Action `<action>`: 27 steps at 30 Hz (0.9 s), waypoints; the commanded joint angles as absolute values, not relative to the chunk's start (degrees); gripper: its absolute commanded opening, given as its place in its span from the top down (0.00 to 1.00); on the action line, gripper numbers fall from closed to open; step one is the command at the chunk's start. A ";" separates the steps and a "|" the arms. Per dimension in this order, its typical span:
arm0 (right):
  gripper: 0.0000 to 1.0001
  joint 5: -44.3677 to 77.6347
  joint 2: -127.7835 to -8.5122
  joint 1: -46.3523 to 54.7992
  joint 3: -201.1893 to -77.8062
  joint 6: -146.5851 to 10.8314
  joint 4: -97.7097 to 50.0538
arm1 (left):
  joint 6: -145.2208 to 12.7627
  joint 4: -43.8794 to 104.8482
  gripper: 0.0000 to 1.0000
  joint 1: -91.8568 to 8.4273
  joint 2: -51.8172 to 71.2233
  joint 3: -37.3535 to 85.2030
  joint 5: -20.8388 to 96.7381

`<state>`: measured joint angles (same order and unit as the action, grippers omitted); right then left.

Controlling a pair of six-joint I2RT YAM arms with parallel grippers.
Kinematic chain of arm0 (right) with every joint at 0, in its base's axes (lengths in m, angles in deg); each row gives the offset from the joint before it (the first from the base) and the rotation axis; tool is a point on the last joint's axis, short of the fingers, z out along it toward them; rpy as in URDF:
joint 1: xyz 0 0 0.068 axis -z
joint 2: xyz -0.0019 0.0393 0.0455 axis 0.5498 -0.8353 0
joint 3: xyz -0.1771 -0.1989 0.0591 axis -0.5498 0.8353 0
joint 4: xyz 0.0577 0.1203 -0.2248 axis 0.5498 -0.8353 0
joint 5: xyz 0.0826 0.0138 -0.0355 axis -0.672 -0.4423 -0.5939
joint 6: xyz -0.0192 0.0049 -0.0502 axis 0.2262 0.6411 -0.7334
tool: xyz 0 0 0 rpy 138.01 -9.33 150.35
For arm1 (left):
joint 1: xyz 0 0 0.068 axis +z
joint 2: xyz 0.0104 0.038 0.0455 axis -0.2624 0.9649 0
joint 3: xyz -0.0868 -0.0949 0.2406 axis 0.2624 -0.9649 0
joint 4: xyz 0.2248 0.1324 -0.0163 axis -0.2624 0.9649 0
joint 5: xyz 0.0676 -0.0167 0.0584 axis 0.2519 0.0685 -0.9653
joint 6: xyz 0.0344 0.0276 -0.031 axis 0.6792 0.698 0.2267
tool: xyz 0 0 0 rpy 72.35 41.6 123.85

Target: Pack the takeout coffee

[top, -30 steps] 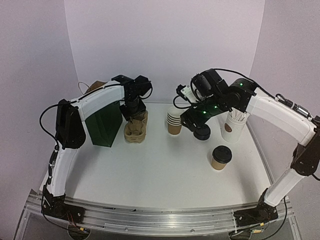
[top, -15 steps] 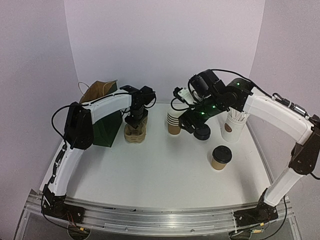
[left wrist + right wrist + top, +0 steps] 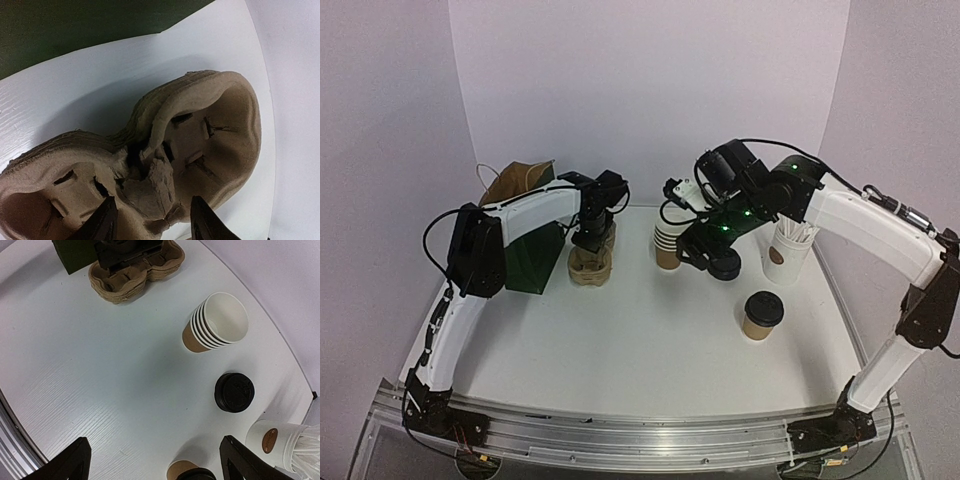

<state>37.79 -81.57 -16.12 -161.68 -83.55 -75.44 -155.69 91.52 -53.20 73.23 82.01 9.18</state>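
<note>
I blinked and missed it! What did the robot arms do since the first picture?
The left gripper sank lower onto the stack of pulp trays, its open jaws straddling the top tray's middle ridge. Its arm shifted, uncovering the top of the bag. The right gripper, open, drifted slightly left. Nothing was grabbed or dropped. The takeout coffee, cup stack and black lid stayed put.

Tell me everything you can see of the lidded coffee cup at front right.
The lidded coffee cup is a small brown kraft paper cup, closed by a round black domed plastic lid that sits level. It stands upright on the white table, right of centre, nearer the arms than the white cup of sticks and apart from it. Only the table touches it. Its contents are hidden. The right wrist view shows just its top, cut by the frame's lower edge.
</note>
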 commanded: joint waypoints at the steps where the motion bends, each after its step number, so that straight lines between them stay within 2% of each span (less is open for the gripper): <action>1: 0.11 36.77 -81.52 -16.07 -163.19 -84.35 -76.46 | -158.61 89.75 0.54 -52.56 74.04 81.72 10.36; 15: 0.11 36.77 -81.94 -16.08 -163.40 -84.14 -76.88 | -159.40 89.41 0.62 -52.48 73.58 78.60 11.48; 18: 0.11 36.63 -82.31 -16.07 -163.82 -83.97 -76.93 | -159.38 89.54 0.69 -52.48 73.19 78.24 11.58; 21: 0.11 36.54 -82.59 -16.11 -164.15 -83.94 -77.02 | -158.92 89.62 0.81 -52.52 72.70 78.35 11.29; 27: 0.12 36.49 -82.95 -16.13 -164.16 -83.75 -77.02 | -158.24 89.87 0.84 -52.48 70.99 78.47 10.56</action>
